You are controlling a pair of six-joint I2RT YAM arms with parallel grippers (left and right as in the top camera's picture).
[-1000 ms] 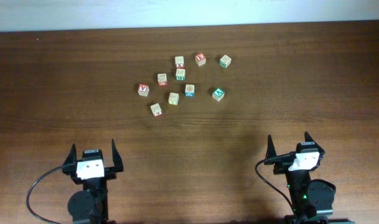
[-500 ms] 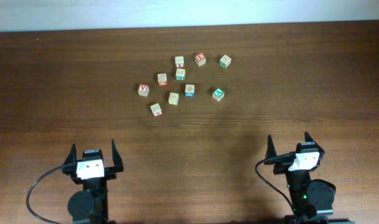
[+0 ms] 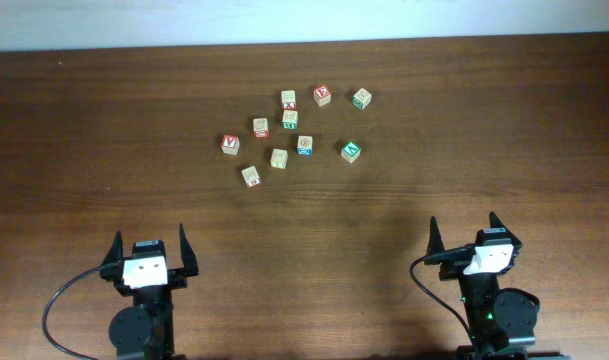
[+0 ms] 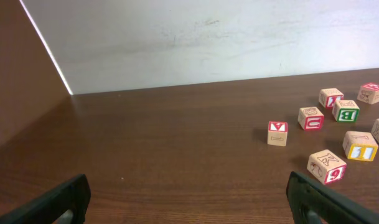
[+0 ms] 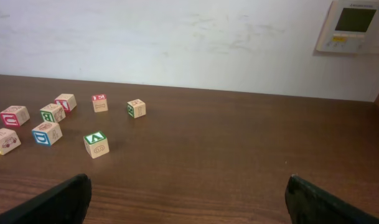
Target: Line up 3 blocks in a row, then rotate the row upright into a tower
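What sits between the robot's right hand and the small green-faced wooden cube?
Nothing; only bare brown wooden table lies between the right hand and the small green-faced wooden cube, seen clearest in the overhead view.

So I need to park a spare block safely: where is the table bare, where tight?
The table is bare in a wide band between the nearest pale cube and the left gripper and right gripper, both open. Also free: left of the leftmost red-faced cube, right of the green-faced block. Tight: around the blue-marked block, mid-cluster.
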